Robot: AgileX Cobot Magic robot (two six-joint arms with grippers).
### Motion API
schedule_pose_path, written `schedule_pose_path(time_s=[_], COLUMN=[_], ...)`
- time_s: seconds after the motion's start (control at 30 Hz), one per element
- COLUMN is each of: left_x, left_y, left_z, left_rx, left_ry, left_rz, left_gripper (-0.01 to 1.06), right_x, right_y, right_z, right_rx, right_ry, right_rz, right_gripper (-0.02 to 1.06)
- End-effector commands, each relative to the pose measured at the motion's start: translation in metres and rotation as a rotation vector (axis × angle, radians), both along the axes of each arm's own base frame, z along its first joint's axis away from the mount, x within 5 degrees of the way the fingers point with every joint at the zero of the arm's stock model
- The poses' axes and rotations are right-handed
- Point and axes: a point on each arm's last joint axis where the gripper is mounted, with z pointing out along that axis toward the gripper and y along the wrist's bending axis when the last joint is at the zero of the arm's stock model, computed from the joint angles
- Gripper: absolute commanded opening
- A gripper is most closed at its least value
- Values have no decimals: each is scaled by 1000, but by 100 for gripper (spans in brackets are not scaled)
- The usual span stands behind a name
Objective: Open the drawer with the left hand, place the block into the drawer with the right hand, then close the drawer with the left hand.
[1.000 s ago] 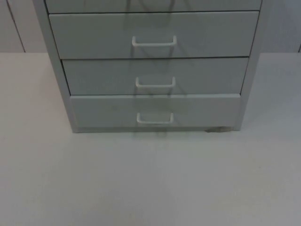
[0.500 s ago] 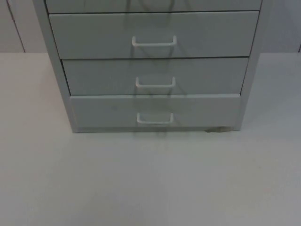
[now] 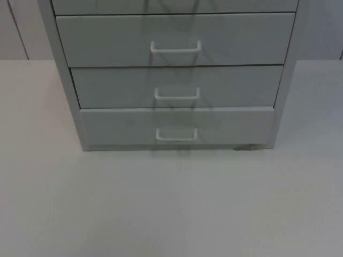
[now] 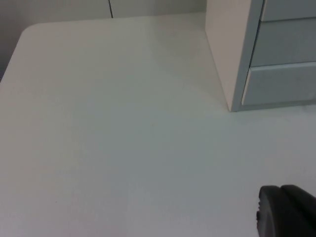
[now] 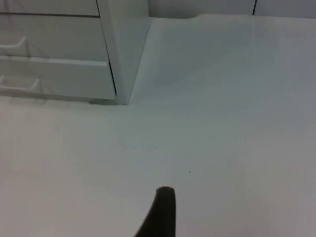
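On the white table (image 3: 171,203) stands a grey drawer cabinet (image 3: 174,80), all drawers shut, bottom drawer (image 3: 177,127) flush, handle (image 3: 177,134) centred. Bare tabletop runs from the cabinet's front and both sides out to the table edges. Left gripper (image 4: 286,212) hovers off the cabinet's left corner, right gripper (image 5: 160,212) off its right; the left is shut, while finger opening cannot be told for the right.

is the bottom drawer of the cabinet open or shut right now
Shut. The bottom drawer sits nearly flush with the grey cabinet frame, its handle untouched.
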Motion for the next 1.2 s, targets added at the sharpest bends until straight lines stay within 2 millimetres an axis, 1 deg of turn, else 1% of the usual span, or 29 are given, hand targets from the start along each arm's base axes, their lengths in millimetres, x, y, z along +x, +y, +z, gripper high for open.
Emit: schedule_pose_path(time_s=[0.0, 0.03, 0.07, 0.13, 0.17, 0.2, 0.23, 1.17], left_x=[0, 0, 0, 0, 0, 0, 0, 0], left_y=[0, 0, 0, 0, 0, 0, 0, 0], left_z=[-2, -2, -2, -2, -2, -2, -2, -2], left_rx=[-6, -6, -6, -6, -6, -6, -6, -8], left_ry=[4, 4, 4, 4, 4, 4, 4, 4], left_rz=[6, 6, 6, 6, 6, 6, 6, 5], left_gripper=[8, 20, 33, 67, 87, 87, 105, 105], right_x=[0, 0, 0, 0, 0, 0, 0, -1], right_y=[-1, 0, 0, 0, 0, 0, 0, 1], right_z=[0, 0, 0, 0, 0, 0, 0, 0], right_rx=[-11, -6, -6, -6, -6, -6, -6, 2], right_ry=[-8, -7, -7, -7, -7, -7, -7, -6], right_rz=[-6, -3, -3, -3, -3, -3, -3, 2], right_gripper=[78, 82, 88, 105, 105, 105, 105, 105])
